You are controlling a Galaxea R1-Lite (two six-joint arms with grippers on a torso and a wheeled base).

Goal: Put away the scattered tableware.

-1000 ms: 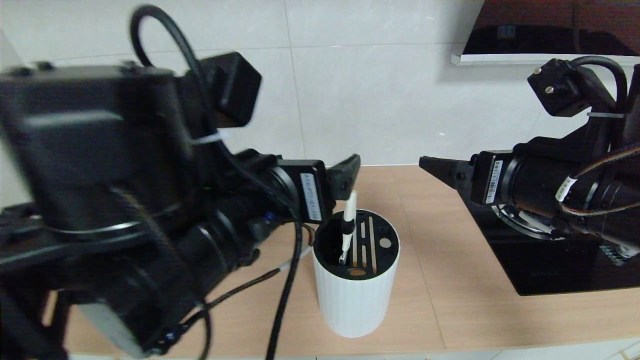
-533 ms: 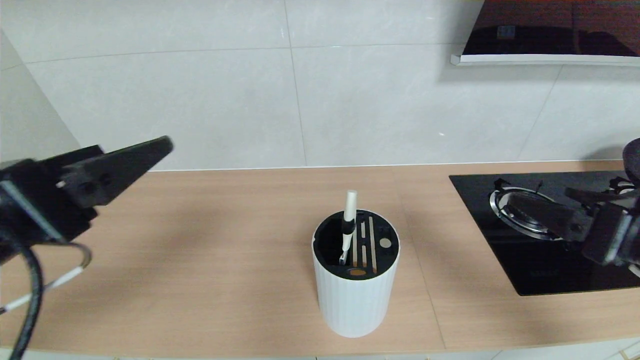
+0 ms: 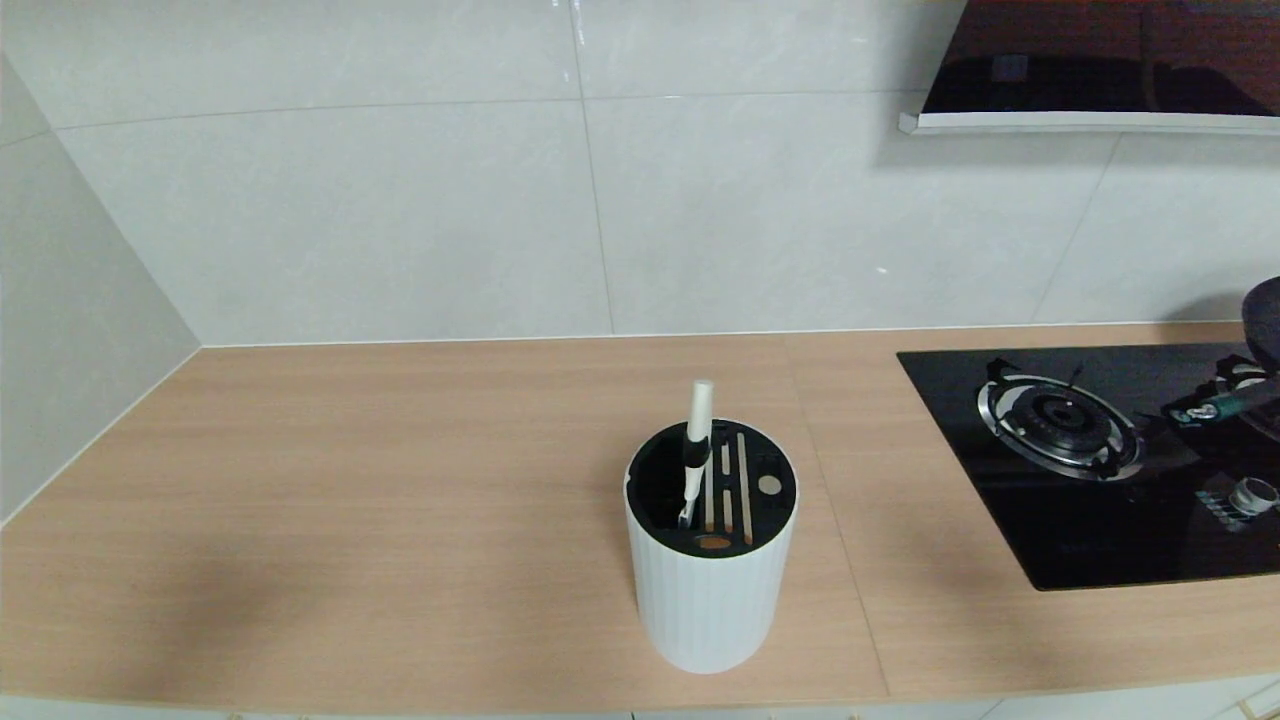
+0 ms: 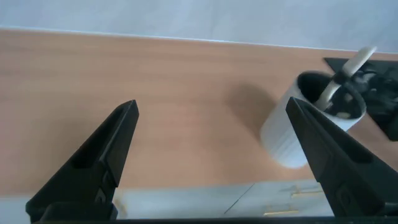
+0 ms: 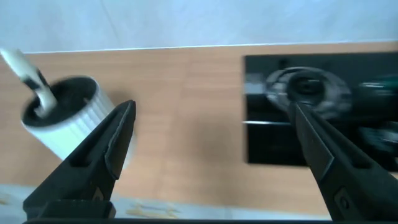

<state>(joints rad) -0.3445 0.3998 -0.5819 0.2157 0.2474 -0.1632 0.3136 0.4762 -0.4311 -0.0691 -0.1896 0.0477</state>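
Left gripper (image 4: pixel 211 106) was wide open, its two black fingers (image 4: pixel 93 168) spread far apart with nothing between them, drawn back in front of the wooden counter's front edge. Right gripper (image 5: pixel 211 107) was in the same shape: jaws splayed, nothing held, drawn back short of the counter, facing the stretch between the holder and the hob. Neither one touched the holder; both hung well apart from it.

Out from there was the white ribbed holder (image 3: pixel 712 590) (image 4: pixel 286 140) (image 5: pixel 68 134), upright near the counter's front edge, right of the middle and nearer the hob end than the left corner. Its top was a black insert with a large open compartment on the left side, narrow slots beside that, and a small round hole toward the right. The one utensil (image 3: pixel 698 420) (image 4: pixel 348 68) (image 5: pixel 25 71) stood in that open compartment, handle up. The handle was white with a black band, leaned slightly, and poked out above the rim.

At the counter's right end lay the black glass hob (image 3: pixel 1080 540) (image 5: pixel 273 137), a silver burner ring (image 3: pixel 1060 418) on it and a knob (image 3: pixel 1253 493) toward its front. Behind ran the pale tiled wall (image 3: pixel 400 200), with a dark hood (image 3: pixel 1090 60) above the hob.
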